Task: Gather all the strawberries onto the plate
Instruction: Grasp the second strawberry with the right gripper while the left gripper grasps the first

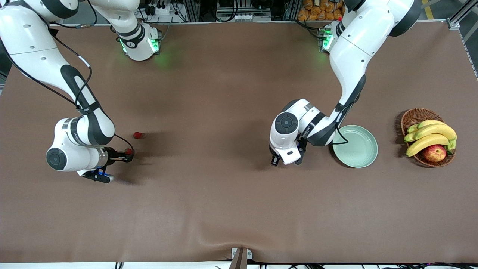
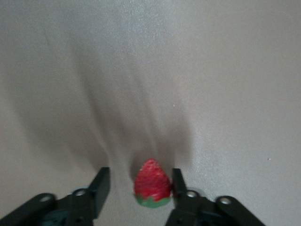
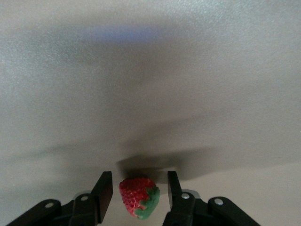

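My left gripper [image 1: 286, 162] is down at the table beside the pale mint-green plate [image 1: 356, 150], on the side toward the right arm. In the left wrist view it [image 2: 140, 176] is open around a strawberry [image 2: 152, 184]; one finger [image 2: 178, 181] touches the berry and the other stands apart. That berry is hidden under the hand in the front view. My right gripper [image 1: 127, 154] is low near the right arm's end of the table. It [image 3: 139, 179] is open around a second strawberry [image 3: 138, 197], also seen in the front view [image 1: 129, 151]. A third strawberry [image 1: 137, 135] lies just farther from the camera. The plate holds nothing.
A brown wicker basket [image 1: 412, 116] with bananas [image 1: 431, 135] and a red-yellow apple [image 1: 434, 152] stands at the left arm's end of the table, beside the plate. The brown table cover has a wrinkle at its near edge [image 1: 239, 244].
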`<state>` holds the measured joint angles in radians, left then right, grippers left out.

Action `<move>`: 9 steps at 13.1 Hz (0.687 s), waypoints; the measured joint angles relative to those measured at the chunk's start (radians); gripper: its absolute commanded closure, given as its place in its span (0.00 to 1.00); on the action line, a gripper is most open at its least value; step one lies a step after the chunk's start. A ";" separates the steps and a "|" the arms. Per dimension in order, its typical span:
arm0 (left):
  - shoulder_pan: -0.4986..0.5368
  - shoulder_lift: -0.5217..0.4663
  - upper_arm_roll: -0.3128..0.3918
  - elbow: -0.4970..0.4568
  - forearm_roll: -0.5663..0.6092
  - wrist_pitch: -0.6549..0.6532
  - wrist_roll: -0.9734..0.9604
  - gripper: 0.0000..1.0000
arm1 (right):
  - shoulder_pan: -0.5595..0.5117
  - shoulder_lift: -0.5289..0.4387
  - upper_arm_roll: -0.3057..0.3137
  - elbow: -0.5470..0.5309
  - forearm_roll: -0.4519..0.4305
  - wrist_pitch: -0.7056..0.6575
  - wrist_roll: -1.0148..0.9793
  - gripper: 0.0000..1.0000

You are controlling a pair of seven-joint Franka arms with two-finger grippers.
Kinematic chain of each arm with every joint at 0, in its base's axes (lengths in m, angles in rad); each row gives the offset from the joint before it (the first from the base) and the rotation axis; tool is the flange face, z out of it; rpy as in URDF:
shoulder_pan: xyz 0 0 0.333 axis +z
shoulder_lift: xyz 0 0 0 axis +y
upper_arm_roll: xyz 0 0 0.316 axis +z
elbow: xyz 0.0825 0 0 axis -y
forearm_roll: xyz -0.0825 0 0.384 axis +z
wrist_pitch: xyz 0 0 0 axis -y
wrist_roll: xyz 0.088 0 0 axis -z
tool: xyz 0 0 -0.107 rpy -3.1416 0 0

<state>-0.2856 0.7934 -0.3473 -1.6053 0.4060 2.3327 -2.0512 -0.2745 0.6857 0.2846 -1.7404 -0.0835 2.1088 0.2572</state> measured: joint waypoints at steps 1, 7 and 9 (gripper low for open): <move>0.000 0.002 0.004 0.000 0.001 0.002 -0.010 0.73 | 0.000 0.000 0.001 -0.001 0.000 0.000 0.000 0.84; 0.015 0.000 0.015 0.013 0.005 0.007 -0.015 1.00 | 0.001 -0.003 0.005 0.011 0.001 -0.017 0.000 1.00; 0.024 -0.023 0.014 0.009 0.007 -0.010 -0.012 1.00 | 0.006 -0.005 0.012 0.062 0.023 -0.068 0.001 1.00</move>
<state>-0.2618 0.7702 -0.3329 -1.5959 0.4127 2.3226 -2.0635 -0.2689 0.6802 0.2969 -1.6786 -0.0601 2.0411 0.2578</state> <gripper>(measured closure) 0.700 0.714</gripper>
